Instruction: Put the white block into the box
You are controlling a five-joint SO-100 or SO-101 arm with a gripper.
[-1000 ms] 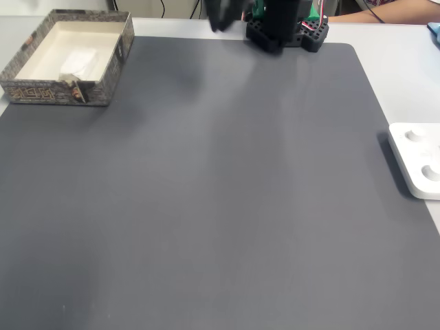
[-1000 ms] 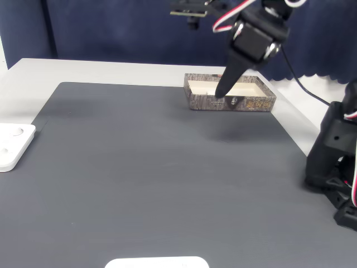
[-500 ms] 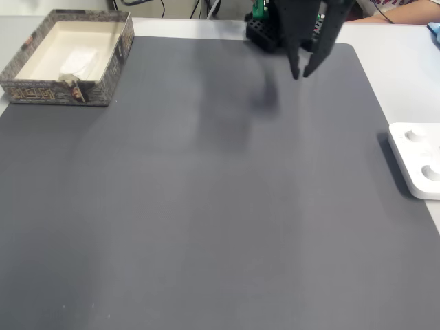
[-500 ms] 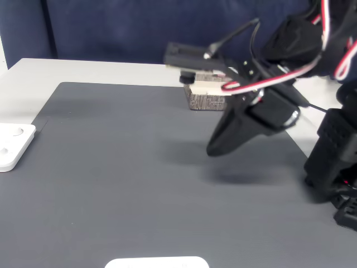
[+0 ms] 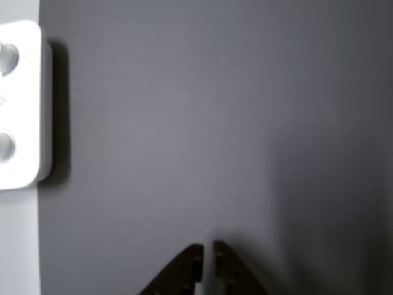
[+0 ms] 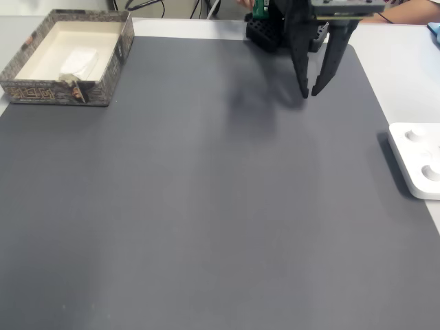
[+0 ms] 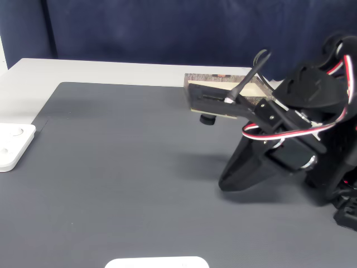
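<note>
In a fixed view the box [image 6: 103,86] stands at the mat's far left corner, and the white block [image 6: 78,62] lies inside it on the beige floor. My gripper [image 6: 309,93] hangs far to the right of the box, close in front of the arm's base, pointing down at the mat. Its fingertips almost meet and hold nothing. In the other view the gripper [image 5: 207,249] enters from the bottom edge over bare mat. In another fixed view the gripper [image 7: 223,184] hovers low over the mat, and the arm hides part of the box [image 7: 206,76].
A white rounded slab with round buttons [image 6: 418,159] lies at the mat's right edge, also visible as the slab [image 5: 18,104] and the slab [image 7: 11,146]. Another white object [image 7: 156,262] sits at the near edge. A person's arm [image 6: 412,10] rests behind the base.
The gripper has swung away from the box side to the right in a fixed view and come down closer to the mat. The block stays in the box.
</note>
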